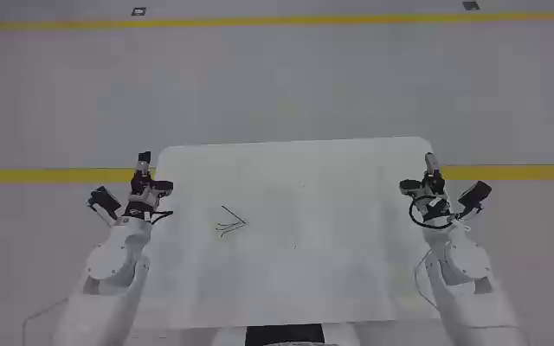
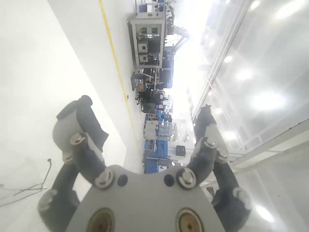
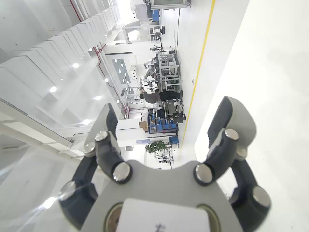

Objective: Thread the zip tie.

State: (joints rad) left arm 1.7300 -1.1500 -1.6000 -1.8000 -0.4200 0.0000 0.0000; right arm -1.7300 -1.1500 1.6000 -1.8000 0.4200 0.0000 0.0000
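**Both arms parked at the counter's edges, zip ties untouched**

We take 12 o'clock as straight away from the robot across the counter (image 1: 346,259).

From above, we see the zip ties (image 1: 230,222) lying flat on the white top, at about 9 o'clock from its middle. They are a few thin strands in a loose fan, with one darker strand crossing them at an angle. Nothing touches them.

The left fingers (image 1: 143,162) sit at about 10 o'clock, just off the counter's left edge near its far corner, and point toward 12 o'clock. The zip ties lie at roughly 4 o'clock from them, near but clearly apart. In the left wrist view these fingers (image 2: 79,119) are spread wide with nothing between them, and the zip ties (image 2: 29,189) show beside them on the bright surface (image 2: 36,73).

The right fingers (image 1: 430,162) sit at about 2 o'clock, at the counter's right edge near the far corner, well apart from the zip ties. In the right wrist view they (image 3: 227,119) are also spread wide and hold nothing, with the bare top (image 3: 277,73) alongside.

A yellow stripe (image 1: 277,19) runs across the floor beyond the counter.
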